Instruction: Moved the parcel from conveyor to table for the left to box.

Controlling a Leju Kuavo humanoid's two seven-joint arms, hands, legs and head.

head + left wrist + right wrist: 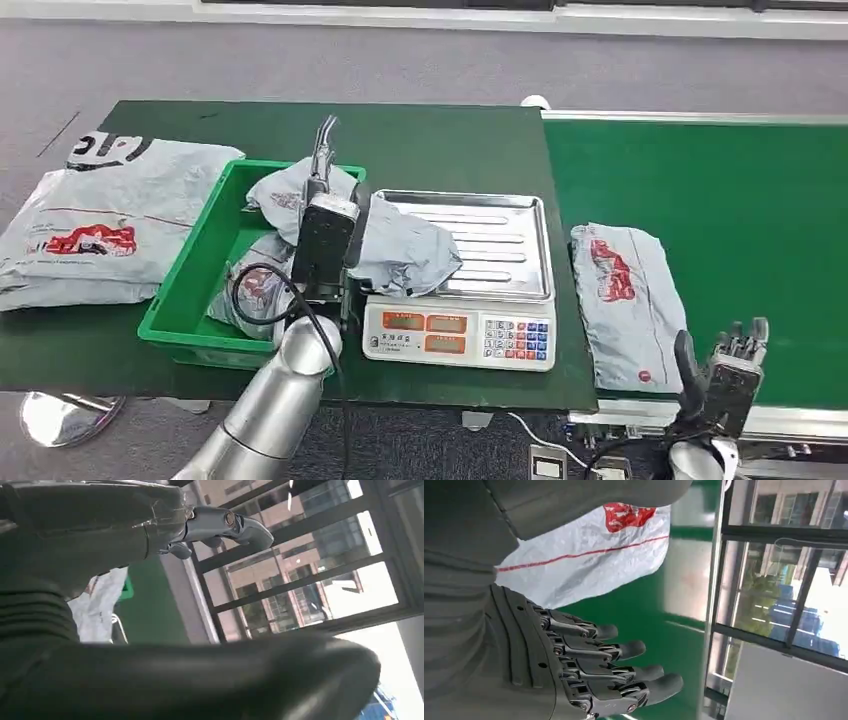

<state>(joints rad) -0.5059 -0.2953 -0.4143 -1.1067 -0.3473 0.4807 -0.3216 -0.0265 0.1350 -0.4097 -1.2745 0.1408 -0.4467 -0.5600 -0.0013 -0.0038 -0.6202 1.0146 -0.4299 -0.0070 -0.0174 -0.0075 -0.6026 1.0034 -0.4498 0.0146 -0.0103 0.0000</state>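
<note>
The head view was evenly and softly lit from overhead, with only faint shadows under the green bin (190, 300). The steel pan of the scale (495, 245), just right of that bin, carried a pale sheen but no hard glare. Detail was slightly soft throughout.

In the left wrist view the windows (320, 575) were bright, blown to white at the far edge, while the left hand (150, 680) in front of them lay dark and blurred.

The right wrist view showed the right hand (574, 670) sharp, the windows (789, 580) beyond it bright and hazy.
</note>
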